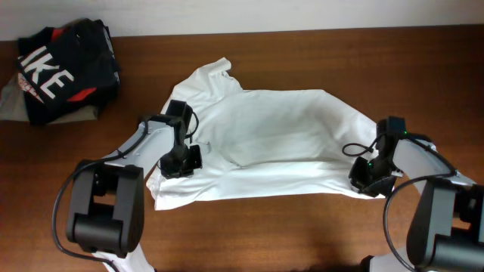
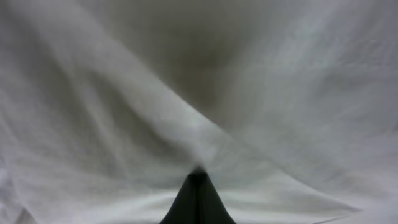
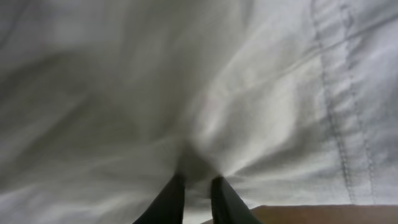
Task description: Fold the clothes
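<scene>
A white T-shirt (image 1: 265, 140) lies spread across the middle of the brown table, its lower part folded up. My left gripper (image 1: 180, 161) is at the shirt's left side, and its fingers (image 2: 198, 180) are shut on a pinch of the white cloth (image 2: 155, 106). My right gripper (image 1: 368, 179) is at the shirt's right edge. Its fingers (image 3: 196, 186) are closing on a bunched fold of the white fabric (image 3: 236, 124), next to a stitched hem (image 3: 333, 112).
A folded black garment with white lettering and red marks (image 1: 66, 69) sits on a grey-green cloth (image 1: 11, 102) at the back left corner. Bare wooden table (image 1: 287, 227) runs along the front edge.
</scene>
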